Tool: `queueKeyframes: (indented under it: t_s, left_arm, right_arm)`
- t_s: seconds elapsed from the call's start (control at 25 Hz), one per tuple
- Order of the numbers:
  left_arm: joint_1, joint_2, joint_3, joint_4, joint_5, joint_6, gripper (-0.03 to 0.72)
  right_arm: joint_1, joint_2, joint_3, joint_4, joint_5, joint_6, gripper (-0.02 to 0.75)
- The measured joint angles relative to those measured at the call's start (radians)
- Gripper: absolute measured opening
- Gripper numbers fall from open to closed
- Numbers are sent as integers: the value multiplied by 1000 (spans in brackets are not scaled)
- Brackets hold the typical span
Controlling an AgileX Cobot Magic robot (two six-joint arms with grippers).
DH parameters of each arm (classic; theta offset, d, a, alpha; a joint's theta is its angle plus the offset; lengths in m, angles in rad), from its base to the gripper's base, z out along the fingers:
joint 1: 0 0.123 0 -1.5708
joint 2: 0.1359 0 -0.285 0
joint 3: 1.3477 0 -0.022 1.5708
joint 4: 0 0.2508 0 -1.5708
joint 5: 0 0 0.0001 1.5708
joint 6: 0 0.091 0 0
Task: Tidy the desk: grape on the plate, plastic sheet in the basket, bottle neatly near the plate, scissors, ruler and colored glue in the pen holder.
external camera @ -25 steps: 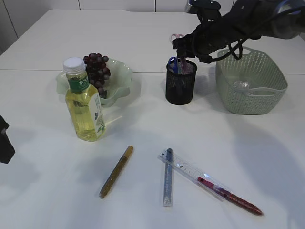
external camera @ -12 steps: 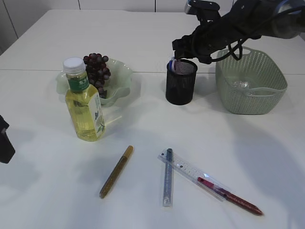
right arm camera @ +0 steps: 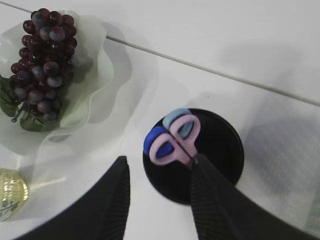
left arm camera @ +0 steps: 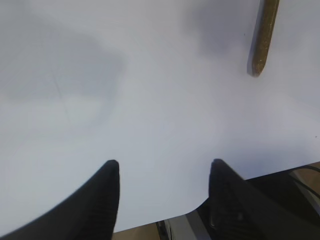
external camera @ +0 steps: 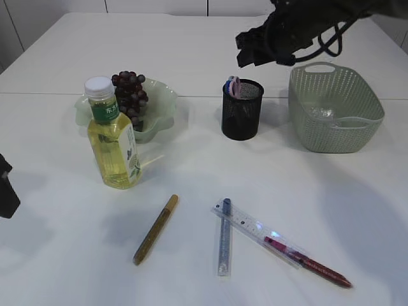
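Desk positions below read as a clock face laid over the exterior view.

At nine o'clock the left gripper sits at the table edge. In its wrist view its fingers stand apart with nothing between them, and the gold glue lies off at one o'clock. At ten o'clock the bottle stands upright just in front of the plate, which carries the grape. Near six o'clock lie the gold glue, the blue glue, the ruler and the red glue. The ruler crosses the blue glue's top end and overlaps the red one; which lies uppermost I cannot tell.

At twelve o'clock the scissors stand blades-down in the pen holder. The right gripper hangs above them, released and empty. At two o'clock the basket holds the plastic sheet.

The step in hand looks like the clear-off after the scissors' drop. It is best done by rising straight, fingers wide, so neither one hooks a handle loop or tips the light holder. The crossed pile probably comes next. The free gold glue suits the left arm, and the ruler wants a pinch at an end clear of both glue pens.

Count: two grippers, one bottle, one plate, one grape bunch, three glue pens, one ruler, two pairs of scissors, one pen holder, one basket, one plastic sheet.
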Motion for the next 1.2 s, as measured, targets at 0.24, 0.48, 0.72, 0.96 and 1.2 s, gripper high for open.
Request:
queueKeyframes:
  t_s: [0.24,0.48,0.72,0.96,1.2]
  left_arm:
    - [0,0,0,0,0,0,415]
    - [0,0,0,0,2,0,415]
    - [0,0,0,0,11,0,415]
    - [0,0,0,0,11,0,415]
    - [0,0,0,0,11,0,415]
  right_arm:
    - [9,-154,0,-191,217,284,331]
    - [45,-242,0,-331,420,355,332]
    - [125,-287,0,-438,493,402,332]
    - [249,-289,92,-489,495,406,332]
    - [359,-289,250,-520,495,401,332]
